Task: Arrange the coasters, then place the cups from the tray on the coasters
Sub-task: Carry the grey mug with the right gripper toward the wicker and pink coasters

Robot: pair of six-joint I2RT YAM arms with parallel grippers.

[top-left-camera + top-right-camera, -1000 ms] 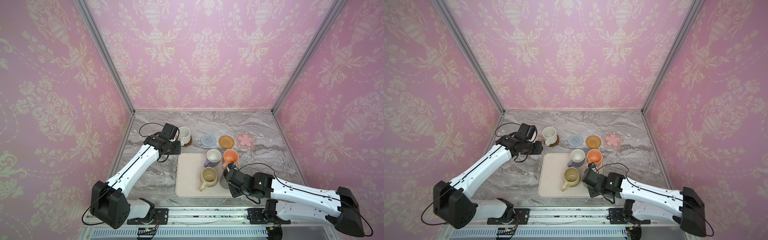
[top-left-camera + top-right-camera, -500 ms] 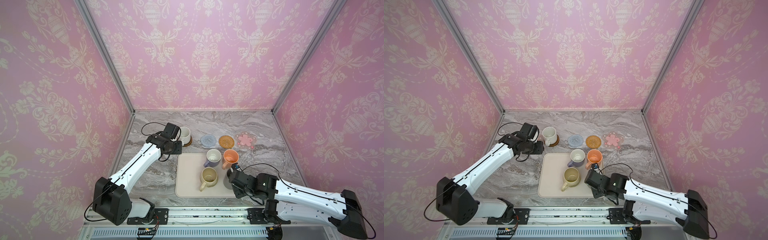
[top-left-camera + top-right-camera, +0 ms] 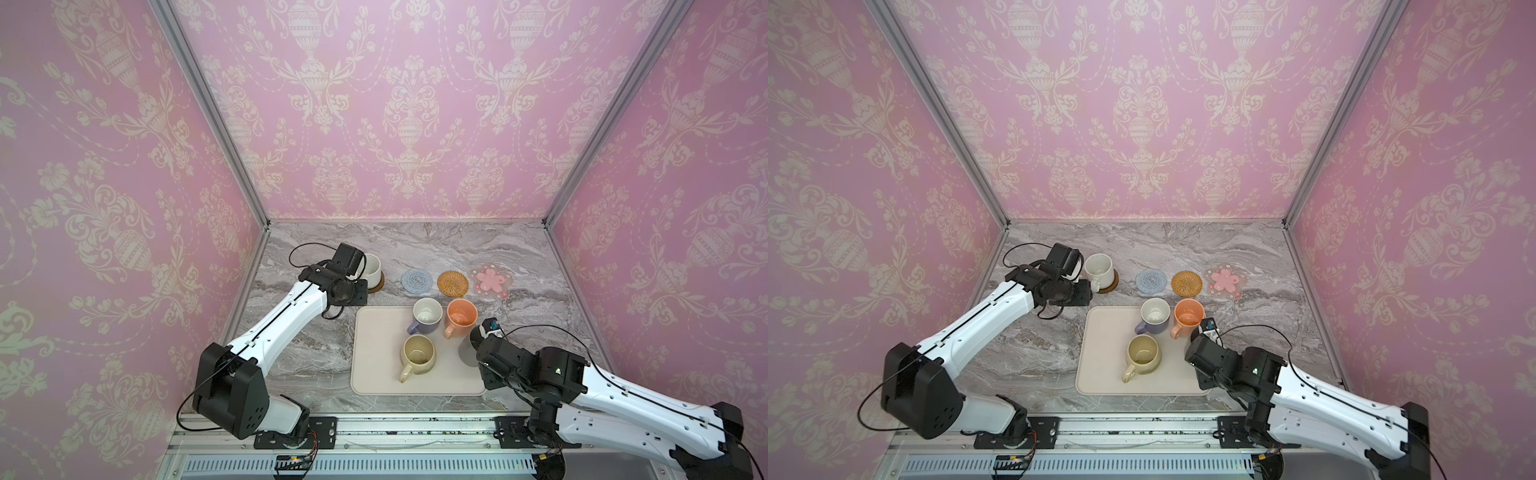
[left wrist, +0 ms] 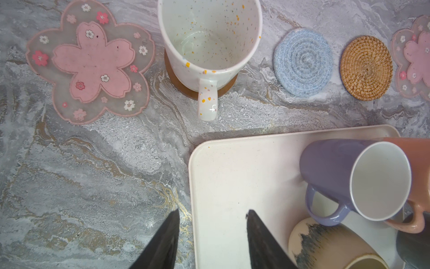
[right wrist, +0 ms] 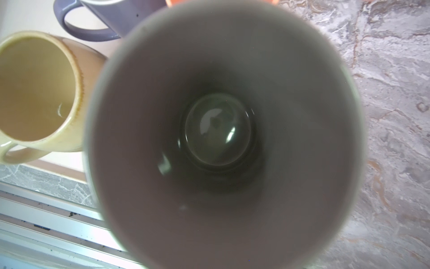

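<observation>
A grey marble tabletop point(image 3: 436, 249) bears the tray point(image 3: 374, 353) between pink damask-papered walls point(image 3: 411, 104).

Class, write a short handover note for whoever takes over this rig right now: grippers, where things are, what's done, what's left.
Left gripper: open, empty, near the white mug.
Right gripper: shut on the grey mug, lifted above the tray's right edge; grip hidden.
Done: five coasters lined up; white mug stands on the wooden coaster.
Left: lavender mug, peach mug, cream mug and grey mug to the blue coaster, rattan coaster, pink flower coaster and second pink flower coaster.
</observation>
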